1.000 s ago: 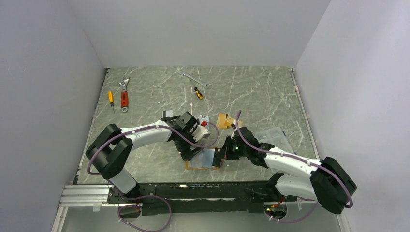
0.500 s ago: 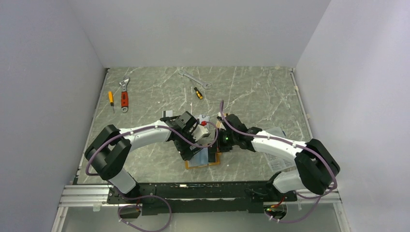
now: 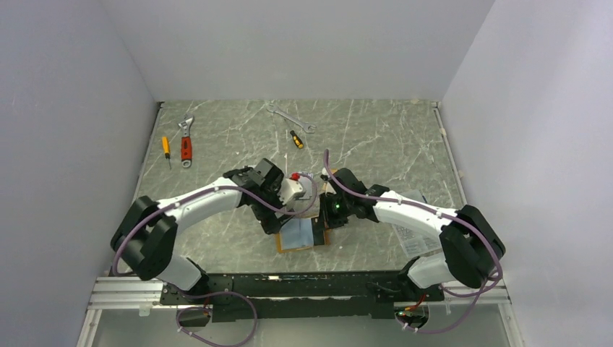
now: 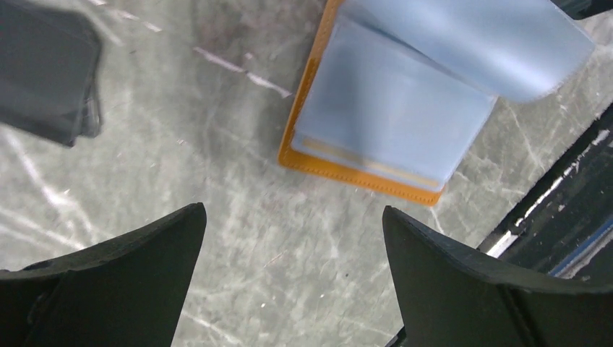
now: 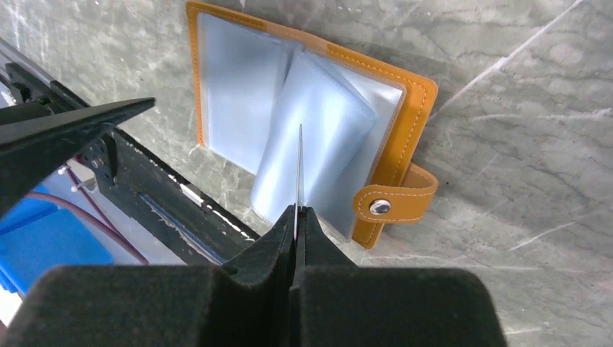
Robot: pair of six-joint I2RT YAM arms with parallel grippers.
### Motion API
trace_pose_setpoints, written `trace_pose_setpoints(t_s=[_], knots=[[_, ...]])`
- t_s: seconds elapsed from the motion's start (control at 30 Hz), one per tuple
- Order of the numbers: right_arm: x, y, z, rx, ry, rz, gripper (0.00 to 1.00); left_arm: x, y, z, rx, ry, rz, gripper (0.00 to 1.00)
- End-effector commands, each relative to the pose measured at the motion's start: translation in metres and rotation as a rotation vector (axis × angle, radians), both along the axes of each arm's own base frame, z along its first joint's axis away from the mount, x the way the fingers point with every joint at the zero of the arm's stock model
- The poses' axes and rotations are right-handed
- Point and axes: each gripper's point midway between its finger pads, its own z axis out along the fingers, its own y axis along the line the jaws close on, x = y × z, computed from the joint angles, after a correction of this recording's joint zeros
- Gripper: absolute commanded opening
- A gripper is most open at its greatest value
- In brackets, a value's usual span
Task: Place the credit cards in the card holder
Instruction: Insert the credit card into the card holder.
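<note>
- Right wrist view showed the right hand point(image 5: 298, 217) pressed together on a credit card point(image 5: 300, 166), held edge-on above the open card holder point(image 5: 418, 97).
- Likely risk: its edge could miss a pocket mouth and fold the loose clear sleeves point(image 5: 318, 144), or shove the unpinned card holder.
- Left hand point(image 4: 289, 238) hung spread and empty near the card holder, which lay by the middle of the table's point(image 3: 376, 144) near edge.

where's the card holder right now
In the top view the card holder lies open on the table, centre near the arms' bases, between the left tool and the right tool holding a credit card.
</note>
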Motion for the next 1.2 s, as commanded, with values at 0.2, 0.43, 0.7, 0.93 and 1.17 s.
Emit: trace_pose_setpoints(t_s=[0.2, 0.43, 0.7, 0.93, 1.17], knots=[[0.015, 0.005, 0.026, -0.011, -0.077, 0.024, 0.0, 0.006, -0.013, 0.055, -0.171, -0.044, -0.047, 0.99], [0.02, -0.006, 0.035, -0.04, -0.101, -0.004, 0.0, 0.015, -0.043, 0.025, -0.124, -0.036, -0.041, 0.99], [0.043, -0.006, 0.076, 0.029, -0.2, -0.115, 0.0, 0.016, -0.029, 0.01, -0.066, -0.053, -0.027, 0.99], [0.032, 0.037, 0.057, 0.234, -0.131, -0.085, 0.0, 0.006, -0.021, 0.022, -0.132, -0.1, -0.075, 0.99], [0.035, 0.046, 0.025, 0.276, -0.124, -0.105, 0.0, 0.002, -0.015, 0.017, -0.154, -0.204, -0.229, 0.99]])
